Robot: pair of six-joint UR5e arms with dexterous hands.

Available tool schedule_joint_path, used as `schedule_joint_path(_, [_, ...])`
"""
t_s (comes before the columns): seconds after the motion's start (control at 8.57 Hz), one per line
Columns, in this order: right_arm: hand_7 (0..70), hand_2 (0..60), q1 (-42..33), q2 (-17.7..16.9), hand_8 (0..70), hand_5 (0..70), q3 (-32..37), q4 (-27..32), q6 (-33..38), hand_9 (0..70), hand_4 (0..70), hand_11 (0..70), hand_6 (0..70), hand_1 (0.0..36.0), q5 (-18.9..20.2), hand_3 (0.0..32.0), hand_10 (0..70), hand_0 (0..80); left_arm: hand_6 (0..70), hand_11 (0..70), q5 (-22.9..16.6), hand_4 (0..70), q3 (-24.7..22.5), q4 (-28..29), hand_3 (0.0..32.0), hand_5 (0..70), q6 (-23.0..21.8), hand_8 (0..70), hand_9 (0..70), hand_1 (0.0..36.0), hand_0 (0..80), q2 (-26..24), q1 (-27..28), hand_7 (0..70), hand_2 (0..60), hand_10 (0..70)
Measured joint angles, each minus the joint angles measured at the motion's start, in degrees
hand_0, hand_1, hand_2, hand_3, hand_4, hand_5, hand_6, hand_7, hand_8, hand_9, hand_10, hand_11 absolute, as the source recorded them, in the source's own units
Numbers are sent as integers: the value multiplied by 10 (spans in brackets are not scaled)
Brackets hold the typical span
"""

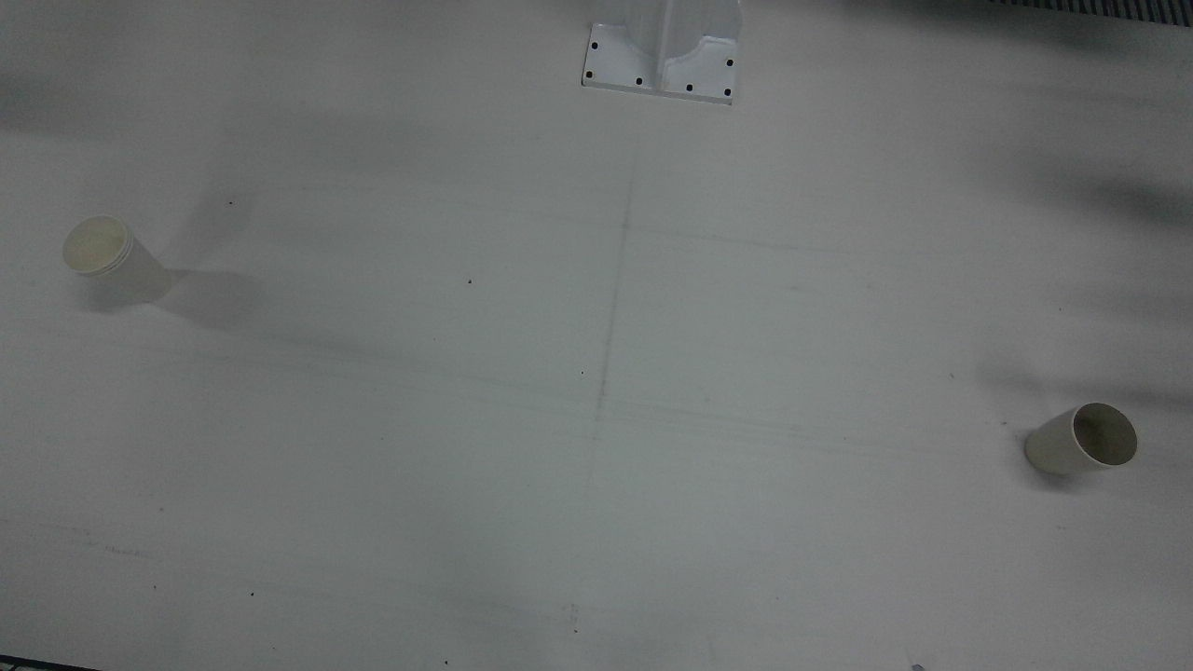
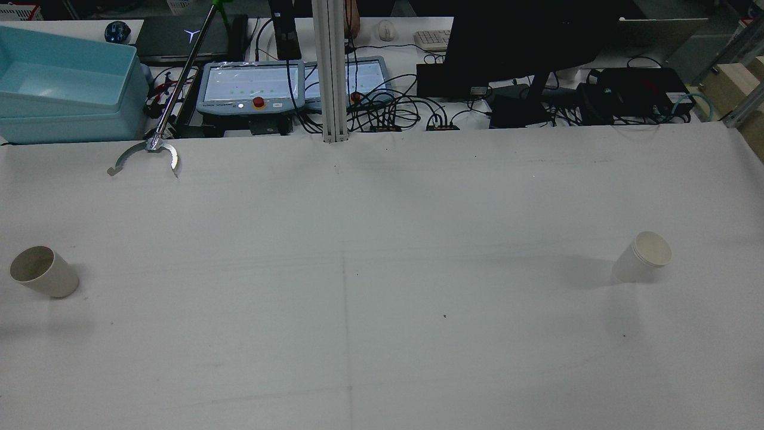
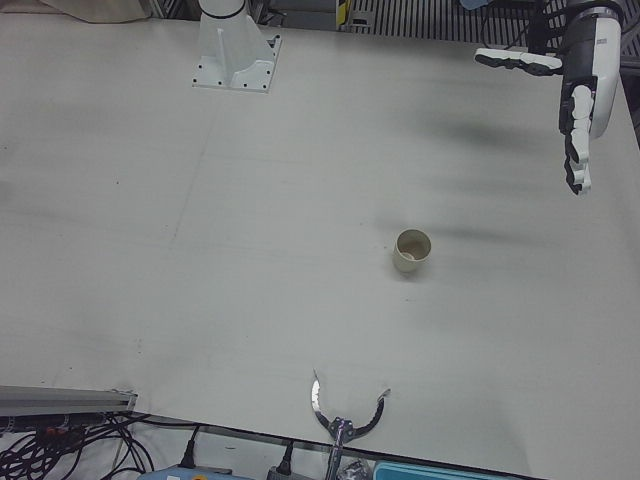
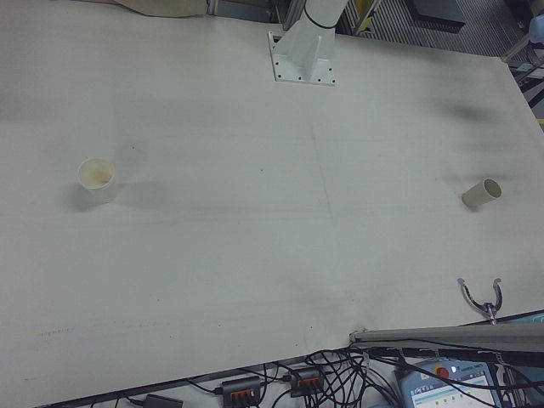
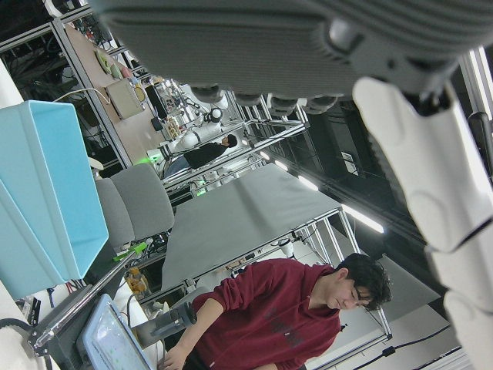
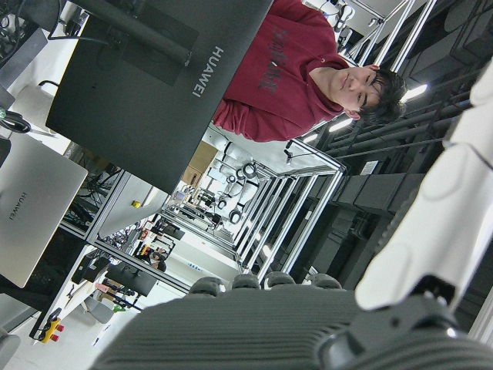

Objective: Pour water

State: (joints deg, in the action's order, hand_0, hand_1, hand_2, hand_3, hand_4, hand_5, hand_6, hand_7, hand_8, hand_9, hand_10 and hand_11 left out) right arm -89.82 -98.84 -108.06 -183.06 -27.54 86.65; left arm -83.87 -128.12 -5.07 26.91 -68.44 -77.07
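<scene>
Standing cups: both paper cups (image 2: 45, 272) (image 2: 643, 257) are looking light and crushable, so take mid-wall
Left hand (image 3: 580, 90): fingers are spreading, holding nothing
Right hand: fingers are open, holding nothing

white table (image 2: 382, 334) fills most of it. right behind the table: black monitor (image 2: 525, 36), tangled cables (image 2: 388, 110), light blue bin (image 2: 65, 89).

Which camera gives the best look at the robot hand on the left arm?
The left-front view: it shows the left robot hand whole, raised above the table's edge, fingers spread and holding nothing. The left hand view catches only close-up, blurred parts of its palm and one finger. The front, rear and right-front views miss it entirely.
</scene>
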Motion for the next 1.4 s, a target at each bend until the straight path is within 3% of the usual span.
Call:
schedule_joint_path(0.12, [0, 38, 0, 0, 0, 0, 0, 0, -2, 0, 0, 0, 0, 105, 0, 0, 0, 428, 0, 18, 0, 36, 0, 0, 0, 0, -3, 0, 0, 132, 468, -2, 2, 57, 62, 2])
schedule_joint_path(0.23, [0, 28, 1, 0, 0, 0, -1, 8, -1, 0, 0, 0, 0, 100, 0, 0, 0, 417, 2, 80, 1, 14, -6, -20, 48, 0, -7, 0, 0, 133, 473, -4, 5, 55, 52, 44])
schedule_joint_path(0.35, [0, 30, 11, 0, 0, 0, -2, 24, 0, 0, 0, 0, 0, 103, 1, 0, 0, 417, 13, 156, 2, 7, -12, -42, 50, 0, -11, 0, 0, 128, 471, -5, 8, 61, 53, 96])
schedule_joint_path(0.58, [0, 46, 43, -25, 0, 0, 13, 62, -10, 0, 0, 0, 0, 96, 4, 0, 0, 396, 6, 62, 5, 14, -22, -75, 36, 0, -15, 0, 0, 127, 468, -9, 10, 62, 53, 32])
schedule_joint_path(0.82, [0, 20, 58, -55, 0, 0, 86, 160, -17, 0, 0, 0, 0, 115, 4, 0, 0, 448, 4, 36, 7, 17, -23, -84, 26, 0, -24, 0, 0, 122, 466, -12, 10, 55, 46, 15])
schedule_joint_path(1.05, [0, 32, 60, -88, 0, 0, 98, 201, -18, 0, 0, 0, 0, 115, 13, 0, 0, 441, 2, 35, 7, 18, -14, -72, 22, 0, -27, 0, 0, 117, 462, -13, 10, 51, 47, 15])
schedule_joint_path(1.28, [0, 43, 64, -102, 0, 0, 139, 231, -28, 0, 0, 0, 0, 110, 23, 0, 0, 424, 1, 28, 7, 18, -8, -54, 30, 0, -28, 0, 0, 119, 465, -12, 9, 53, 41, 9])
schedule_joint_path(1.4, [0, 50, 65, -92, 0, 0, 154, 240, -27, 0, 0, 0, 0, 117, 25, 0, 0, 440, 0, 3, 5, 23, -10, -45, 52, 0, -28, 0, 0, 135, 476, -9, 7, 45, 32, 0])
